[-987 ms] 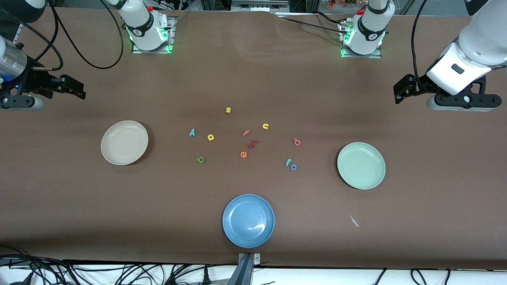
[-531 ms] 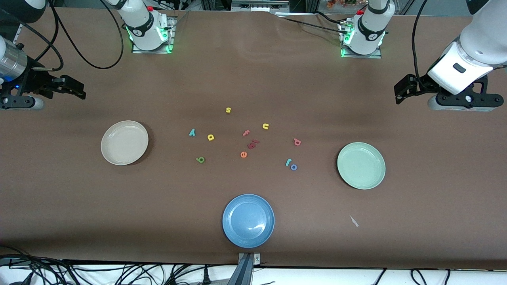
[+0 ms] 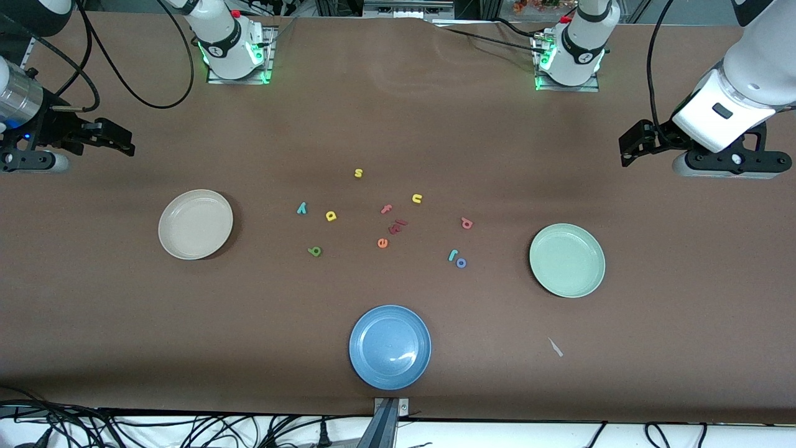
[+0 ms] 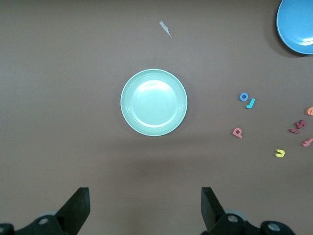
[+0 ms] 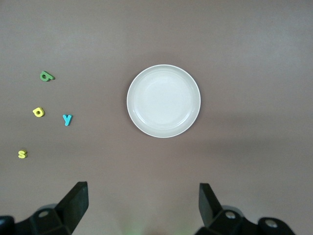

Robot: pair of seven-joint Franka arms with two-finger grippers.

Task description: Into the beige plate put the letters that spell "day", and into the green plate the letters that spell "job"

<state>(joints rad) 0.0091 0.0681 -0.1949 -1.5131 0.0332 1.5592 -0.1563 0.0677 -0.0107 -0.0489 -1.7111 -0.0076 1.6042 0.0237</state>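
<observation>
The beige plate (image 3: 196, 224) (image 5: 164, 101) lies bare toward the right arm's end. Beside it are the teal y (image 3: 301, 208) (image 5: 67, 119), yellow a (image 3: 331, 216) (image 5: 38, 112) and green d (image 3: 314, 251) (image 5: 46, 76). The green plate (image 3: 567, 260) (image 4: 153, 102) lies bare toward the left arm's end, near the teal j (image 3: 453, 254) (image 4: 251, 103), blue o (image 3: 461, 263) (image 4: 243, 97) and salmon b (image 3: 466, 223) (image 4: 237, 132). My right gripper (image 3: 119, 140) (image 5: 142, 203) and left gripper (image 3: 629, 147) (image 4: 145, 205) hang open and empty over bare table at their own ends.
A blue plate (image 3: 390, 346) sits near the front edge. Spare letters lie mid-table: yellow s (image 3: 358, 173), yellow u (image 3: 416, 198), pink f (image 3: 387, 209), dark red pieces (image 3: 397, 226), orange e (image 3: 382, 242). A small pale scrap (image 3: 555, 347) lies nearer the front camera than the green plate.
The left arm has barely moved. The right arm and all letters are unmoved.
</observation>
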